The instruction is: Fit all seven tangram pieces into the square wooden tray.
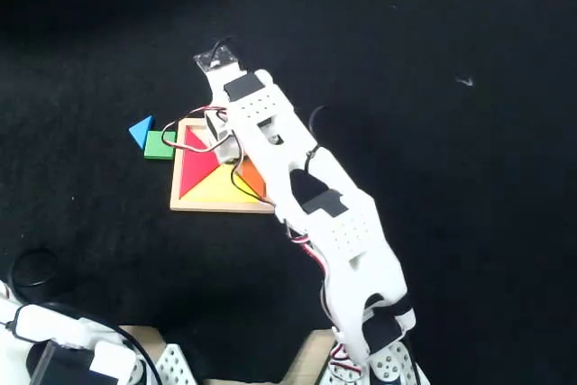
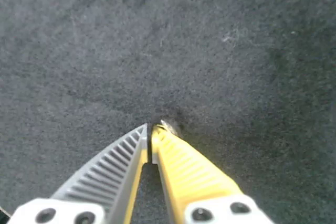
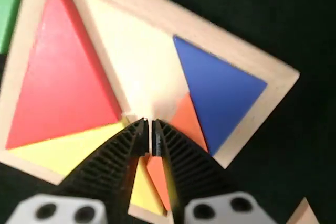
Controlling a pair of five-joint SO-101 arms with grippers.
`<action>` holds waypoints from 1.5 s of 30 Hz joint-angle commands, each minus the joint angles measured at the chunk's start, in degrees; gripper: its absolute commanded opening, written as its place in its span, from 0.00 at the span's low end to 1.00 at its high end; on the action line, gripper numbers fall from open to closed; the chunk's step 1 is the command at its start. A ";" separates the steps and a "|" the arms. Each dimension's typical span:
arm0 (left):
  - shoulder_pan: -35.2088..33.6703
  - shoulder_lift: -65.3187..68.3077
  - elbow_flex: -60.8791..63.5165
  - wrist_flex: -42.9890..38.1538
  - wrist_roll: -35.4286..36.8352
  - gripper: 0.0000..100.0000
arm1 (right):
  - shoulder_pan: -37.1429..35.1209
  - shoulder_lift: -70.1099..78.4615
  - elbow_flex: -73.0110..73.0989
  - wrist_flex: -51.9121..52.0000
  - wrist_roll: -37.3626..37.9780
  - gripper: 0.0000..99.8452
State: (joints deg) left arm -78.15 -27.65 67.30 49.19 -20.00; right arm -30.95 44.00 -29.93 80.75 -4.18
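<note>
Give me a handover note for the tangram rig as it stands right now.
Left gripper: fingers shut, empty, over bare black cloth.
Right gripper: fingers shut, empty, over the middle of the tray.
Done: red triangle, yellow triangle, blue triangle and orange piece lie in the tray.
Left: a bare wood gap remains; green square and small blue triangle lie on the cloth beside the tray.
</note>
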 commanded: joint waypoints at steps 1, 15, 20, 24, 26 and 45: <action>0.84 -0.35 -0.04 -0.97 0.62 0.03 | 1.32 -0.40 -2.77 3.34 0.53 0.01; 0.84 -0.35 -0.04 -0.97 0.62 0.03 | 2.90 -14.81 -2.51 9.14 0.88 0.01; 0.84 -0.35 -0.04 -0.97 0.62 0.03 | 6.95 -27.21 4.44 11.08 5.54 0.01; 0.84 -0.35 -0.13 -0.97 0.62 0.03 | 13.19 -39.16 18.07 6.68 11.25 0.01; 0.84 -0.35 -0.13 -0.97 0.62 0.03 | 17.14 -45.14 26.95 1.67 13.36 0.01; 1.19 -0.18 -0.04 -0.97 0.62 0.03 | 25.05 -42.77 55.25 -18.73 21.36 0.20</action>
State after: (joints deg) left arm -78.15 -27.65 67.30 49.19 -20.00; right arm -6.77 -2.86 29.49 62.73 17.80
